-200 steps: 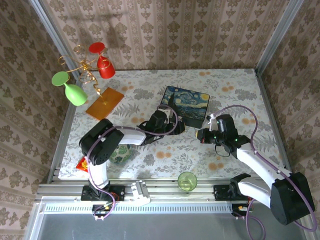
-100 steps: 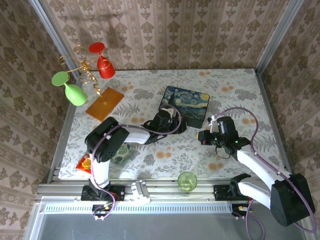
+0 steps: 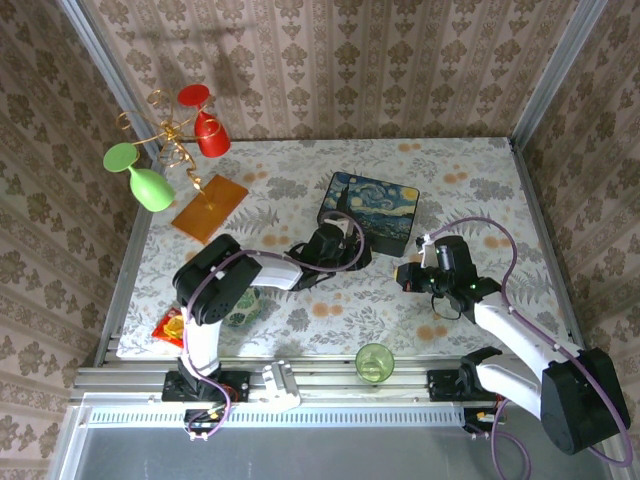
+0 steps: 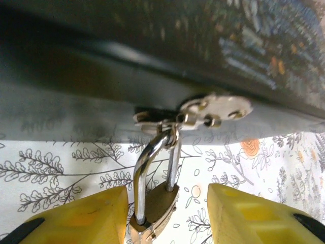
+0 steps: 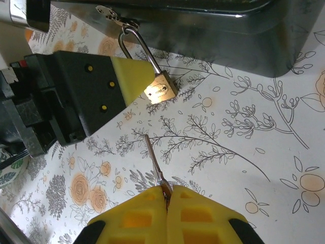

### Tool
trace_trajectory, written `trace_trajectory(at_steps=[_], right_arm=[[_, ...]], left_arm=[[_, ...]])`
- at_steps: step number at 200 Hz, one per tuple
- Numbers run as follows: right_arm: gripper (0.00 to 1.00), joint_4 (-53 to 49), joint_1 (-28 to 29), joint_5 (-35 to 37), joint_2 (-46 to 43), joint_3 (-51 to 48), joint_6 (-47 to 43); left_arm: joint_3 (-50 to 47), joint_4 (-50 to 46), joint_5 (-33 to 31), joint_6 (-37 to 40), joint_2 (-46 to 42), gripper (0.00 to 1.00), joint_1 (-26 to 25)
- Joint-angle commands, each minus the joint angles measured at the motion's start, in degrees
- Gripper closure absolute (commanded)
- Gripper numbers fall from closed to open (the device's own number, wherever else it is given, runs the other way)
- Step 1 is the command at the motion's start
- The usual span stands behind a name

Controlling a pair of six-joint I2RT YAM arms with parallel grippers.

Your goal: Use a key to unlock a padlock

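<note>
The padlock [image 5: 160, 88], hung from the hasp [image 4: 213, 109] on the painted box [image 5: 228, 25], was straddled by the left gripper [image 4: 166, 203] with jaws parted, while the key [image 5: 154, 160] was clamped in the right gripper [image 5: 166, 195], so pinching the lock steady and then aligning blade with keyway was judged to be needed next, and the stamp on the brass could not be read.

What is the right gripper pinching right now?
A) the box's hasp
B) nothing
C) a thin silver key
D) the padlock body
C: the right gripper is shut on the key, whose tip points toward the padlock without touching it.
</note>
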Motion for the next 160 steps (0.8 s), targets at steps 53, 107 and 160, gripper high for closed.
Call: trace_trajectory(at_steps=[53,107,160], right_arm=[[1.0,1.4,-0.5,1.0,-1.5,-1.5,0.6],[1.0,1.7,-0.6,1.0,-1.5,-1.7,0.7],[1.0,2.1,-0.6,0.9,-1.4,-2.2,1.0]], left_arm=[[-1.5,-1.9,-2.0,1.9,-1.2,0.62,-1.7],[-1.6,0.2,-0.7,0.4,0.3,0.73,-1.3],[-1.5,-0.1,0.2,0.5,-0.5,0.8,-0.2]])
